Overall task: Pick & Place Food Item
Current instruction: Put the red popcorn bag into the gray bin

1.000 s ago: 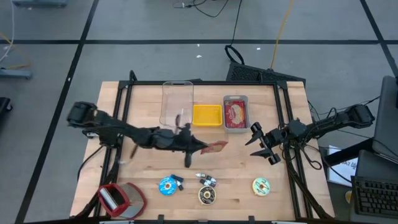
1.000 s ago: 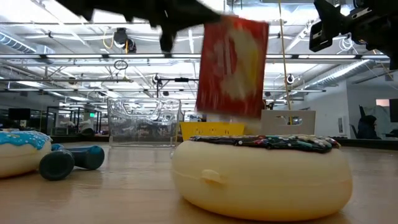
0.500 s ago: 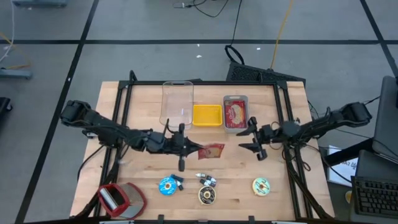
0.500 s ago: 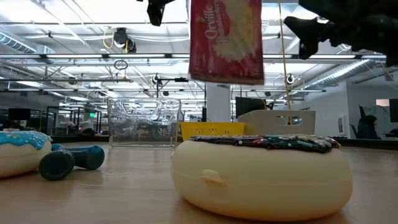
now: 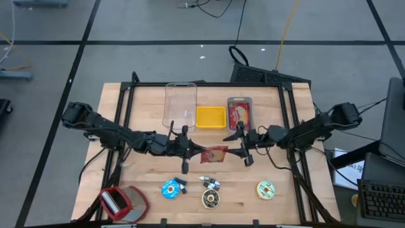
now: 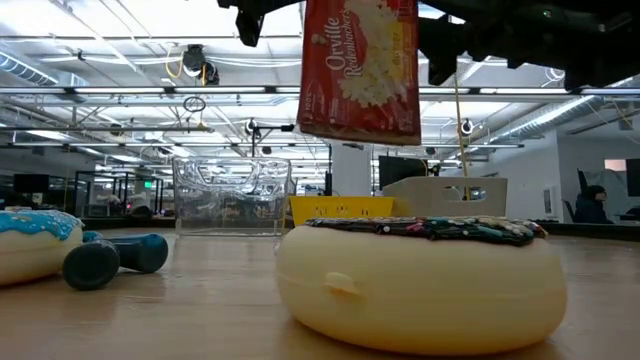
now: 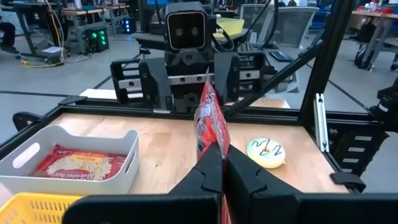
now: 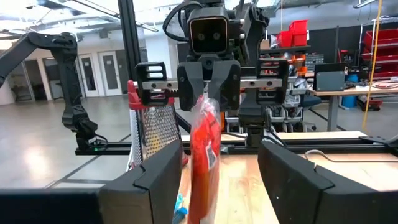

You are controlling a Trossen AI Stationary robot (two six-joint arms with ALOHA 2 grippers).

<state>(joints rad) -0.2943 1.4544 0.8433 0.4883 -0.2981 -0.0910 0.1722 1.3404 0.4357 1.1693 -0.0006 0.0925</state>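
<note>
Holding a flat, glossy red popcorn bag [image 5: 215, 154] above mid-table, my left gripper [image 5: 195, 150] has its fingers pressed together on the bag's edge. The low view alone shows the printed face hanging upright, well clear of the wood. My right wrist view shows the bag edge-on, standing between the spread fingers of the right gripper [image 5: 240, 144], apart from both. Both arms reach level toward each other. Behind: a clear tub [image 5: 180, 104], a yellow tray [image 5: 211, 117], a grey bin [image 5: 240, 116].
</note>
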